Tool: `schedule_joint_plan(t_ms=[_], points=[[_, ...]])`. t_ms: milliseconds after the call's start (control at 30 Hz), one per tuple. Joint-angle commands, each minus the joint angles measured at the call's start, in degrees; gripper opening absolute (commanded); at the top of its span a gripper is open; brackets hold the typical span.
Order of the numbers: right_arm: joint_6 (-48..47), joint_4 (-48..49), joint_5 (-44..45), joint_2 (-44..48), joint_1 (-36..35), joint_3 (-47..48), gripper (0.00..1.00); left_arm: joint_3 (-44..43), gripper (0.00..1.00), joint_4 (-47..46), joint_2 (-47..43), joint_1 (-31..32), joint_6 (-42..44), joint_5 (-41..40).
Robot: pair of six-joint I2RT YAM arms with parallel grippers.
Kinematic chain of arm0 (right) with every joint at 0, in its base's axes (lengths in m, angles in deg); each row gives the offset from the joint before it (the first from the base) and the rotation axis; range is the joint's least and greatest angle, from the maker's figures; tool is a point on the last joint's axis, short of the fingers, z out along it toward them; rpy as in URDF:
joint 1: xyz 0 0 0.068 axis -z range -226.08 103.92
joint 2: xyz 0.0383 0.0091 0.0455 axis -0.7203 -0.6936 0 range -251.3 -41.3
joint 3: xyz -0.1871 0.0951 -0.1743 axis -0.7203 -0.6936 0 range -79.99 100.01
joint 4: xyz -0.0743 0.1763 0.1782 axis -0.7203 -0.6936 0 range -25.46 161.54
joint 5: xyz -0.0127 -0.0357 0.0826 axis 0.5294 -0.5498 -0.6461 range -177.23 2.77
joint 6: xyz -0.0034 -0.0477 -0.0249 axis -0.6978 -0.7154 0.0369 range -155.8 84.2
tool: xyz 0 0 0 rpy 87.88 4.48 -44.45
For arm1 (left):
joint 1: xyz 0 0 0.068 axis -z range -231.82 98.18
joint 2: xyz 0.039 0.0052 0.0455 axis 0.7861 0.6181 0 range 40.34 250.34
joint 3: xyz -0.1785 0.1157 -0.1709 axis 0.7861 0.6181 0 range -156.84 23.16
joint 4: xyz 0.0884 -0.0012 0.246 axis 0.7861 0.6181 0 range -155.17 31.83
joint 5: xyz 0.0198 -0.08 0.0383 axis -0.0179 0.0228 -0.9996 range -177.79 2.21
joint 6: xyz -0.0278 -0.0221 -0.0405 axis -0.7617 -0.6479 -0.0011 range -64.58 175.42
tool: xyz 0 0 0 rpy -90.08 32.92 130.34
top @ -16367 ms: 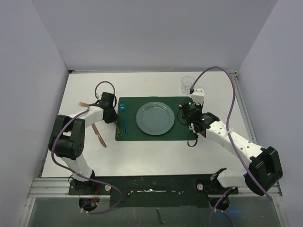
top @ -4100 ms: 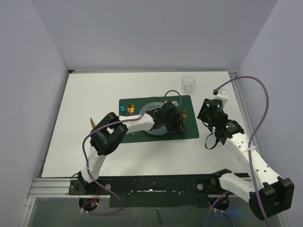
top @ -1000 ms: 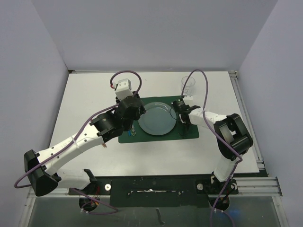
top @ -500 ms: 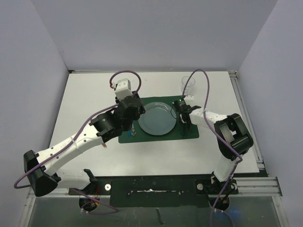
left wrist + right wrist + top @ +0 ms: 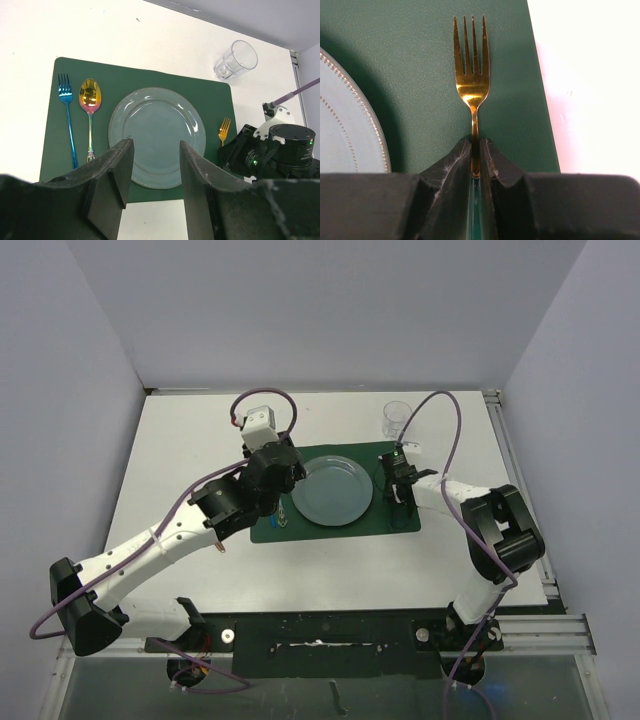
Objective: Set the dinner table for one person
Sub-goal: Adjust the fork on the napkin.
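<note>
- White bench (image 5: 180, 440): large matte tabletop carrying everything listed. It lies under both pairs of fingers. Bare surface shows ahead of the left fingers past the placemat, and off to the right of the right fingers past the placemat's edge.
- Left fingers (image 5: 117, 170): parted with nothing between them, held above the near edge of the placemat and touching nothing.
- Right fingers (image 5: 457, 162): closed on the handle of the gold fork, low over the placemat's right-hand strip.
- Placemat (image 5: 220, 100): dark green rectangle, flat on the bench, directly below both pairs of fingers.
- Plate (image 5: 157, 135): pale blue-grey and round with a beaded rim, at the centre of the placemat. It shows through the gap of the left fingers and lies just left of the right fingers.
- Gold fork (image 5: 472, 75): flat on the placemat, tines pointing straight away from the right fingers, handle end pinched between them. It sits between the plate and the placemat's right edge.
- Blue fork (image 5: 67, 115): on the placemat ahead and to the left of the left fingers, tines pointing away.
- Spoon (image 5: 90, 100): iridescent gold, just beside the blue fork on the plate side, bowl pointing away.
- Glass (image 5: 236, 60): clear tumbler, upright on the bare bench beyond the placemat's far right corner, well ahead of both pairs of fingers.
</note>
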Motion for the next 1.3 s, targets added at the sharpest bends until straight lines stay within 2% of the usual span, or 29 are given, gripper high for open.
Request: schedule_joint_plan(t_ms=[0, 167, 1267], points=[[0.30, 1.46, -2.24, -1.89, 1.28, -2.15, 0.09, -0.10, 0.40, -1.19, -0.98, -0.78, -0.28, -0.30], [0.07, 2.29, -3.40, -1.72, 1.26, -2.06, 0.00, 0.26, 0.40, -1.11, -0.35, -1.61, -0.74, 0.82], [-4.02, -0.29, -3.03, 6.21, -0.53, 1.19, 0.00, 1.00, 0.40, -2.60, 5.92, -5.33, -1.56, 6.61]])
